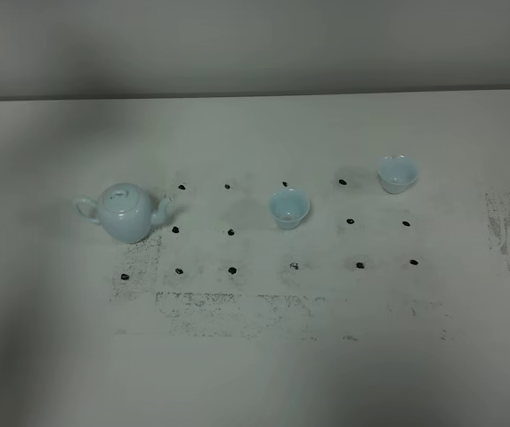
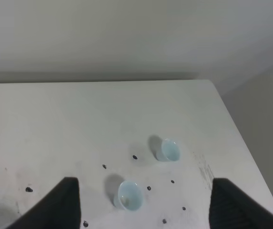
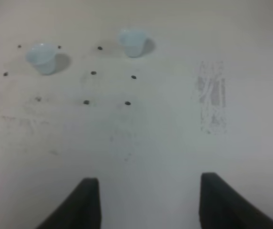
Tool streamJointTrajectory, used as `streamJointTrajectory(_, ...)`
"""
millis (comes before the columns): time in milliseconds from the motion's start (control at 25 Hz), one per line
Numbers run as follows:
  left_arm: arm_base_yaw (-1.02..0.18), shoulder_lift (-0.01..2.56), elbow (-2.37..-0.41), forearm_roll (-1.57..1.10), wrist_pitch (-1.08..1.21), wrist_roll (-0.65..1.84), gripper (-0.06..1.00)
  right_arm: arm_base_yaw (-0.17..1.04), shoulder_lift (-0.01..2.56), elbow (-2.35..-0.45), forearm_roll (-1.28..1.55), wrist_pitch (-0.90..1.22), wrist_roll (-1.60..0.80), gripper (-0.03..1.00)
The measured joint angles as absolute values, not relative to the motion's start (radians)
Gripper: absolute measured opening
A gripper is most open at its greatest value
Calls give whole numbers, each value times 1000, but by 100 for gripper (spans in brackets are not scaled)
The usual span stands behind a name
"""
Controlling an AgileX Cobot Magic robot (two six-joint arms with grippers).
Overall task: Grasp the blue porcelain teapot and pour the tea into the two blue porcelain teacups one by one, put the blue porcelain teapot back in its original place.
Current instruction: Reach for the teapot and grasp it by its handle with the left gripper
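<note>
The blue porcelain teapot stands upright on the left of the white table, lid on, spout toward the cups. One teacup sits near the middle and the other teacup farther back on the right. Neither arm shows in the exterior high view. In the left wrist view my left gripper is open above the table, with the nearer teacup and farther teacup well ahead of it. My right gripper is also open and holds nothing, and both teacups lie far off. The teapot is out of both wrist views.
Rows of small black dots mark the table around the pot and cups. A scuffed grey patch lies at the right. The table's far edge meets a wall, and its right edge shows in the left wrist view.
</note>
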State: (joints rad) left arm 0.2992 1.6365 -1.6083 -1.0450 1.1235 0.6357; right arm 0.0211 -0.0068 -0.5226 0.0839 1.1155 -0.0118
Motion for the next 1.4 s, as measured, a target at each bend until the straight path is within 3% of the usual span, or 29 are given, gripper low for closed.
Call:
streamJointTrajectory(600,281,1636,-1608,-987,1133,638,59,3,-7,-523,121,1115,-10,49)
streamJointTrajectory(840,100,1623,-1608,-611,1044,514,55,3,-7,-523,123,1114,-10,49)
streamJointTrajectory(1200,-207,1615,-1608,227,1086,30,54,3,-7,-523,123,1114,-11,49)
streamJointTrajectory(1400,-312,1635,-1608,430,1122,-39,54,3,-7,-523,123,1114,-11,49)
